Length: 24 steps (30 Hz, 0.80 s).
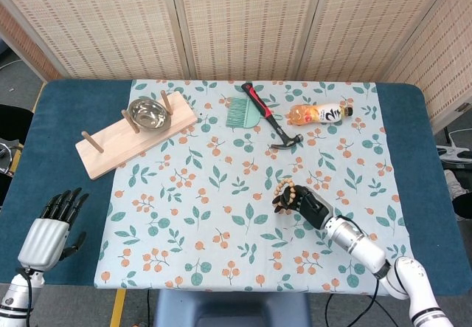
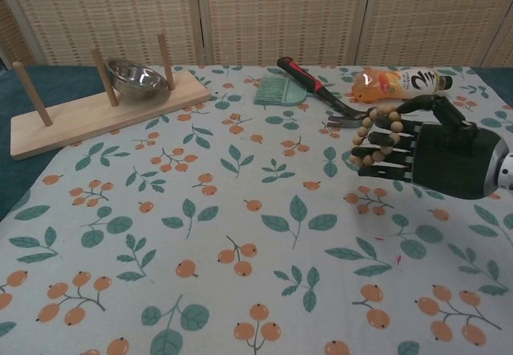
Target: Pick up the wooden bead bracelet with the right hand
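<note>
The wooden bead bracelet [image 2: 372,137] [image 1: 284,190] is draped over the fingers of my black right hand [image 2: 437,157] [image 1: 307,203], which holds it above the floral cloth right of centre. Light tan beads loop around the fingertips [image 2: 377,151]. The thumb lies along the top of the beads. My left hand [image 1: 51,227] hovers over the blue table edge at the near left, fingers apart and holding nothing; the chest view does not show it.
A hammer [image 1: 269,116] with a red and black handle, a green brush [image 1: 240,112] and an orange drink bottle [image 1: 318,113] lie beyond the right hand. A wooden peg rack [image 1: 134,139] carrying a metal bowl [image 1: 149,113] stands at the far left.
</note>
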Each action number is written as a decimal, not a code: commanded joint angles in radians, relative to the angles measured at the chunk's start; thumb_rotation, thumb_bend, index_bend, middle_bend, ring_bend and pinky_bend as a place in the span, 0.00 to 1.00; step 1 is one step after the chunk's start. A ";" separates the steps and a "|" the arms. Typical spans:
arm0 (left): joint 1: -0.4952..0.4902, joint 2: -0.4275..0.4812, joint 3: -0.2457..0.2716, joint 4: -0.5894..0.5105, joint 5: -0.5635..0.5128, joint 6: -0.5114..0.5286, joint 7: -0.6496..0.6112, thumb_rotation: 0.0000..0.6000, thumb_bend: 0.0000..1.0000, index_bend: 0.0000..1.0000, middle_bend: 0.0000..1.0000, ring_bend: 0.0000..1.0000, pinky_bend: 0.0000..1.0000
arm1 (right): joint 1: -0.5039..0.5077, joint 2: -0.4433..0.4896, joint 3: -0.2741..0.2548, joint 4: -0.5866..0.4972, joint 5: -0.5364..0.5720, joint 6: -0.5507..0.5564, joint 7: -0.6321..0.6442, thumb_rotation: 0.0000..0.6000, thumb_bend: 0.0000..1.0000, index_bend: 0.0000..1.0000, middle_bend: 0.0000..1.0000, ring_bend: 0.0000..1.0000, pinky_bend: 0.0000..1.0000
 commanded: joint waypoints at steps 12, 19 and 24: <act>-0.001 -0.001 0.001 0.000 0.000 -0.002 0.003 1.00 0.41 0.06 0.00 0.00 0.13 | -0.014 0.003 0.012 -0.018 -0.011 0.008 -0.057 0.92 1.00 0.37 0.63 0.27 0.35; -0.003 -0.003 0.002 0.001 0.002 -0.005 0.002 1.00 0.41 0.06 0.00 0.00 0.13 | -0.010 0.016 -0.002 -0.013 -0.030 0.004 -0.088 0.45 0.45 0.32 0.59 0.26 0.33; -0.003 -0.003 0.001 0.001 0.001 -0.005 0.003 1.00 0.41 0.06 0.00 0.00 0.13 | -0.006 0.024 -0.010 -0.011 -0.028 -0.004 -0.091 0.31 0.19 0.33 0.59 0.26 0.33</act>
